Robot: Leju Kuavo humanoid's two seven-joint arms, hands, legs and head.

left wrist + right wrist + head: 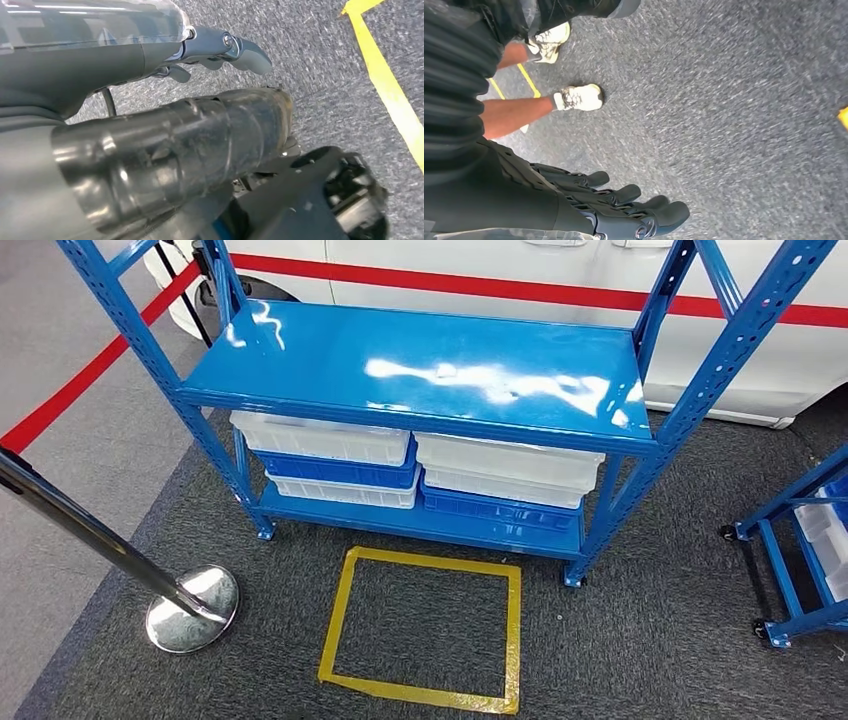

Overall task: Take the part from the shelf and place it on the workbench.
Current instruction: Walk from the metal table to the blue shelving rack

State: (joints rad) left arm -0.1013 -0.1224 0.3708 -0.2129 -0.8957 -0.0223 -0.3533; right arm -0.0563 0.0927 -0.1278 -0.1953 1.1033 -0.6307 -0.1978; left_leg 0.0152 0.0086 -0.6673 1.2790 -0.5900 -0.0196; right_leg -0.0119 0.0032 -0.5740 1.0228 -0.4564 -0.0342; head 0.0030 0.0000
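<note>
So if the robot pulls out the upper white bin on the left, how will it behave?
The white bin looks like rigid plastic, so it probably keeps its shape. It sits on a blue bin, so it may slide easily. Its contents are hidden under the shelf, so its weight is unclear.

- You won't find any readable text, label, brand or number in these views.
- One floor marking is a yellow tape square [425,630], lower centre of the head view; it carries no writing.
</note>
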